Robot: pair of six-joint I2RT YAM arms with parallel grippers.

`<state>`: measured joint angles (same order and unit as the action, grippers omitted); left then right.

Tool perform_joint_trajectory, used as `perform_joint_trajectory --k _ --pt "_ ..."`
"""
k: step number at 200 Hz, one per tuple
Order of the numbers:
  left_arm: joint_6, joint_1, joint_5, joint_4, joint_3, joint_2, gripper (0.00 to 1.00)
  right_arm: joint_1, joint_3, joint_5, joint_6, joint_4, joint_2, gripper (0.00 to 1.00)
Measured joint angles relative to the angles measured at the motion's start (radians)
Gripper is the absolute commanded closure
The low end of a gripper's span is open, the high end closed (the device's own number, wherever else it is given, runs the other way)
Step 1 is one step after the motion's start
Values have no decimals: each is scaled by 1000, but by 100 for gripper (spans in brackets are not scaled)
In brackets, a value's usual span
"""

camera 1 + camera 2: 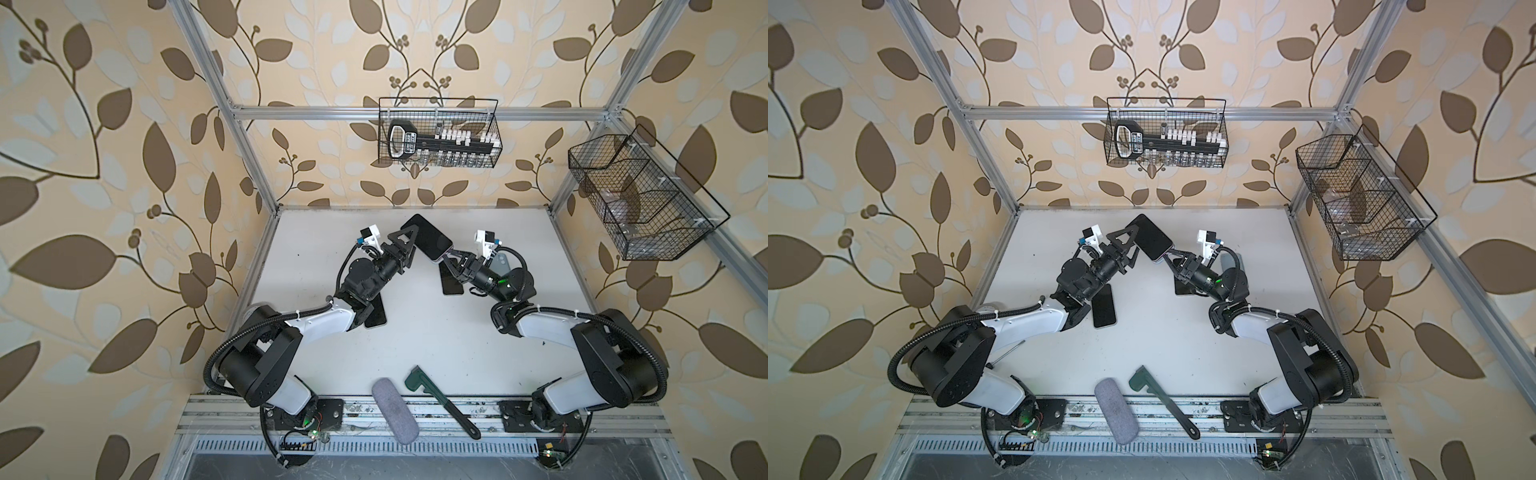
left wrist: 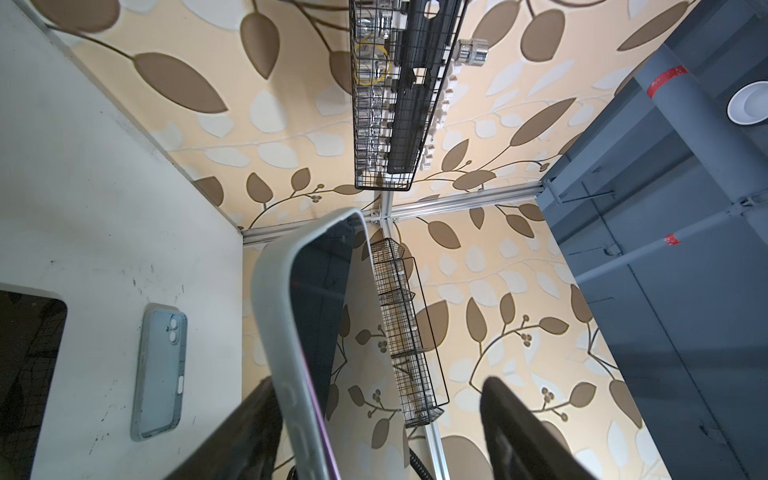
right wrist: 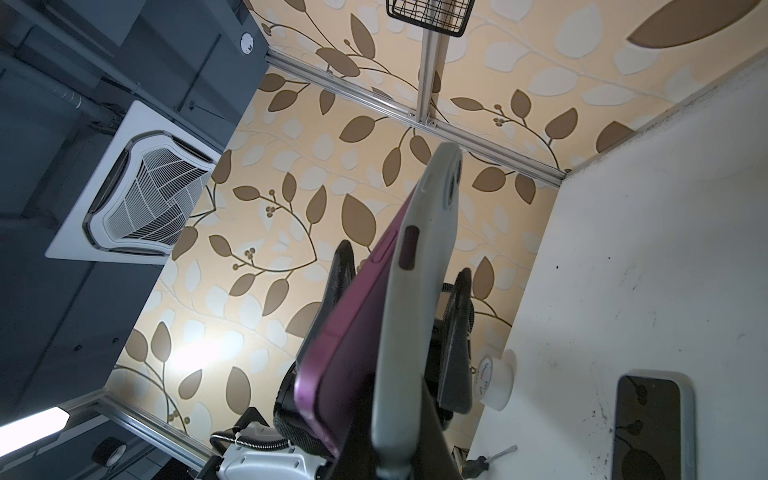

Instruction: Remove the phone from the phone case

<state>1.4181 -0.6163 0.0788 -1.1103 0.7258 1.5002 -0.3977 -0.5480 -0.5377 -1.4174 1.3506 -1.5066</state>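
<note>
The phone (image 1: 430,237) (image 1: 1152,237), black screen up, hangs tilted above the back of the table in both top views. In the right wrist view its purple body (image 3: 349,332) has peeled away from the pale grey phone case (image 3: 415,291) at the near corner. My right gripper (image 1: 449,257) (image 3: 395,440) is shut on that end of the phone case. My left gripper (image 1: 411,247) (image 2: 374,440) stands open around the opposite long edge. The cased edge (image 2: 274,299) lies close to one finger (image 2: 232,436); the other finger (image 2: 519,436) stands well apart.
On the table lie a second phone (image 1: 1104,307) under my left arm, a dark phone (image 1: 451,282) below my right gripper and a clear bluish case (image 2: 160,370). A grey pouch (image 1: 395,411) and green tool (image 1: 440,399) sit at the front. Wire baskets (image 1: 438,133) (image 1: 640,199) hang on the walls.
</note>
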Motion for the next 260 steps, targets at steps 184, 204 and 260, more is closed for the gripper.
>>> perform_joint_trajectory --k 184,204,260 --pt "50 -119 60 314 23 -156 1 38 0 14 -8 8 -45 99" --pt "48 -118 61 327 26 -159 1 37 0 14 -7 9 -45 98" --pt "50 -118 67 338 40 -159 1 18 0 26 -7 11 -45 99"
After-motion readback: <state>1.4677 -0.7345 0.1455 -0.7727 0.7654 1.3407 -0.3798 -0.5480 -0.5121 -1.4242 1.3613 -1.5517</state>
